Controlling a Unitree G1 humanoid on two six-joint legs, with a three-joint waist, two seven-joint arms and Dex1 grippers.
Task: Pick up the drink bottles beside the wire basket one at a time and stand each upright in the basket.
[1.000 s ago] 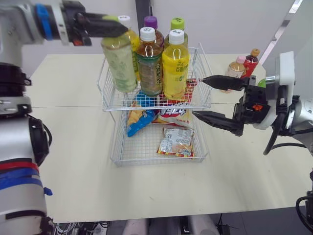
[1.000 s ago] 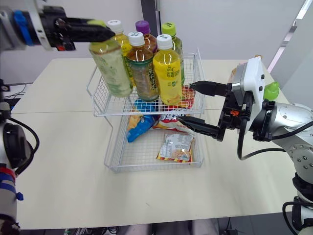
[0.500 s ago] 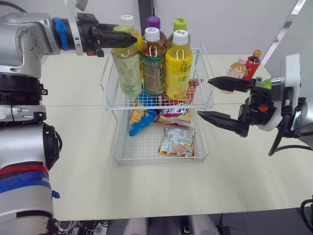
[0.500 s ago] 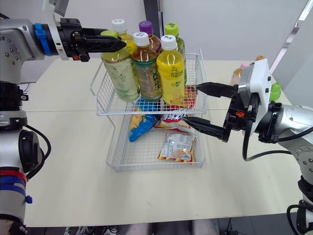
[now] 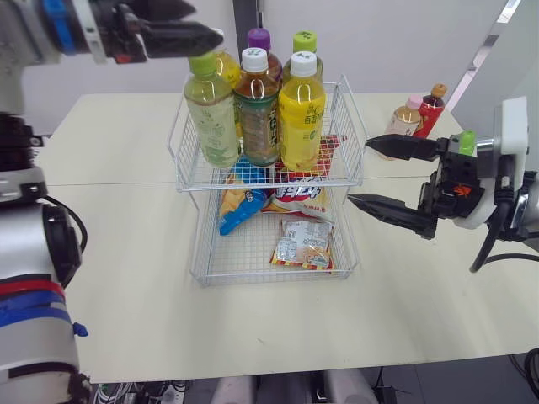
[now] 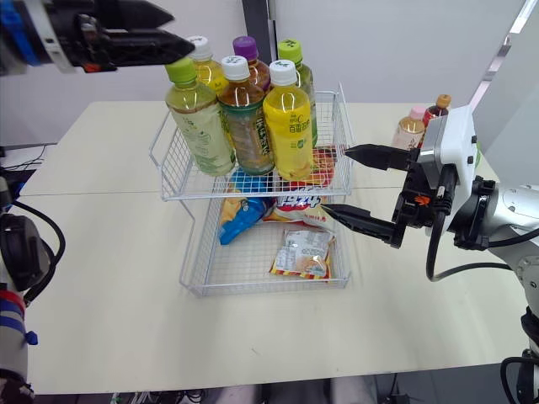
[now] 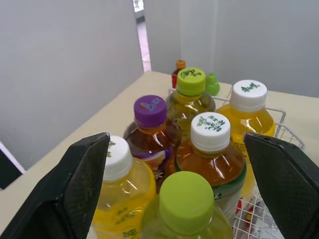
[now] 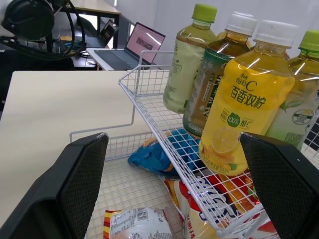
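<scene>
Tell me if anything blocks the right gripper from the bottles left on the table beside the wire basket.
Nothing visible does. The open right gripper points at the white wire basket; the pink-capped bottle and red orange-capped bottle stand on bare table beyond its fingers, with only open space between.

Pale cream rectangular tabletop (image 5: 126,252), seam across the middle. Plain white wall (image 5: 404,34) behind, dark vertical post (image 5: 244,17). Open laptop (image 8: 142,42) on a far desk, black joint of the robot's left arm nearby.
</scene>
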